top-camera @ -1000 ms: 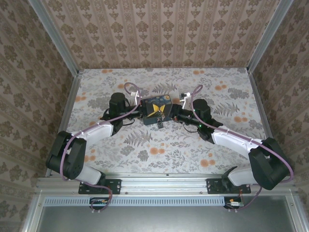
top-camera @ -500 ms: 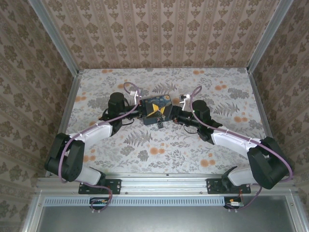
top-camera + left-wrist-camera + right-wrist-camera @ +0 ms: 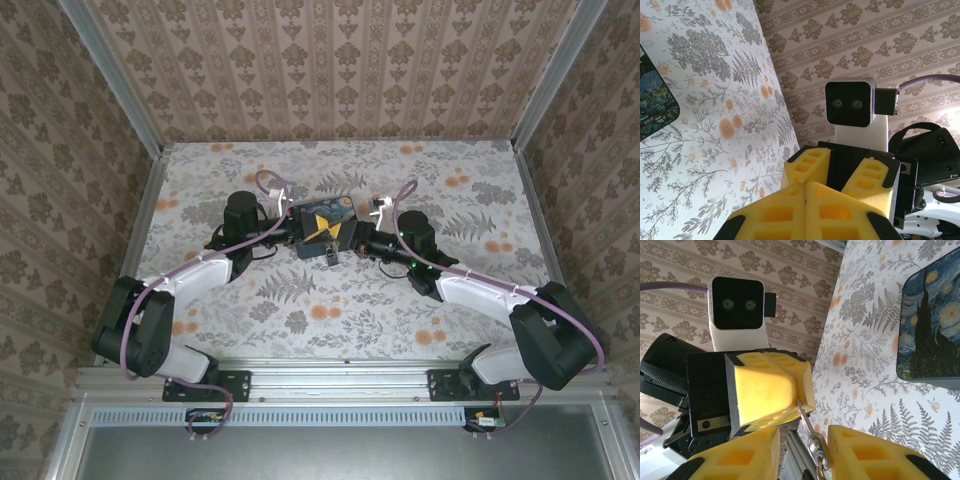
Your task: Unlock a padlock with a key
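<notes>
Right wrist cam catches what the top view can't
left gripper [image 3: 797,399] pinched shut on thin dark metal key [image 3: 805,422], tiny grey-shackled padlock [image 3: 816,446] between narrowly parted right gripper [image 3: 804,442] fingers

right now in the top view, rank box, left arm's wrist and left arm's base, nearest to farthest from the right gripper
From the right gripper:
1. box, just left of it
2. left arm's wrist, past the box
3. left arm's base, near left edge
</notes>
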Controlling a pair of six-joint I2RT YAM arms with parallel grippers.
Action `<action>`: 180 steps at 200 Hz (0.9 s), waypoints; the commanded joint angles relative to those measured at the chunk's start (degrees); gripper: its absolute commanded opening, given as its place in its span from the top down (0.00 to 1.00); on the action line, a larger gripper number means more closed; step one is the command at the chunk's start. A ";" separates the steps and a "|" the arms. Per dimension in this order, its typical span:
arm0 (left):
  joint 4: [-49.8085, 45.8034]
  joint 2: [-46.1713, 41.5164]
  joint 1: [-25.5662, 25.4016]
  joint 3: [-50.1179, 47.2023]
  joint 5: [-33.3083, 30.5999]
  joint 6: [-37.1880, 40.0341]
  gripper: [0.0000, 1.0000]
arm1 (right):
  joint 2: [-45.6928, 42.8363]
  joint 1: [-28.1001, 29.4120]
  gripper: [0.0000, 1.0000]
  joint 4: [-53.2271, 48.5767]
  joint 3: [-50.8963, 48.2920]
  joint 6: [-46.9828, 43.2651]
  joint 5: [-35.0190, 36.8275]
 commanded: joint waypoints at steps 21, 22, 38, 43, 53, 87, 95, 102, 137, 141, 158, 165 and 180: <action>2.37 -1.45 0.35 0.85 -0.57 -1.08 1.00 | 0.68 0.31 0.69 3.99 -1.58 1.95 -0.54; 2.38 -1.46 0.39 0.84 -0.57 -1.09 1.00 | 0.69 0.31 0.69 4.06 -1.61 2.03 -0.50; 2.47 -1.55 0.41 1.07 -0.68 -1.17 1.00 | 0.87 0.27 0.70 5.63 -2.21 3.06 -0.10; 2.55 -1.55 0.37 1.09 -0.73 -1.25 1.00 | 0.87 0.31 0.71 6.34 -2.38 3.42 -0.06; 2.56 -1.65 0.35 1.09 -0.78 -1.29 1.00 | 2.72 0.31 0.73 8.38 -2.80 4.15 -0.26; 3.07 -1.64 0.43 0.87 -0.75 -1.56 1.00 | 3.99 0.31 0.77 12.12 -3.40 5.40 -0.21; 3.25 -1.64 0.43 0.84 -0.62 -1.67 1.00 | 3.89 0.31 0.78 12.15 -3.40 5.36 -0.10; 3.26 -1.70 0.40 0.83 -0.58 -1.69 1.00 | 3.85 0.31 0.79 12.16 -3.32 5.30 -0.01; 3.44 -1.66 0.42 0.49 -0.56 -1.75 1.00 | 3.25 0.31 0.81 13.53 -3.97 5.16 0.87; 3.44 -1.58 0.35 0.50 -0.53 -1.70 1.00 | 3.16 0.31 0.82 13.75 -4.05 5.18 0.95; 3.43 -1.47 0.36 0.39 -0.50 -1.79 1.00 | 2.76 0.27 0.86 14.25 -4.11 4.73 0.69; 3.42 -1.46 0.37 0.40 -0.57 -1.79 1.00 | 2.61 0.32 0.87 14.48 -4.15 4.62 0.68; 3.55 -1.38 0.30 0.29 -0.57 -1.79 1.00 | 1.99 0.31 0.89 14.48 -4.35 4.28 0.98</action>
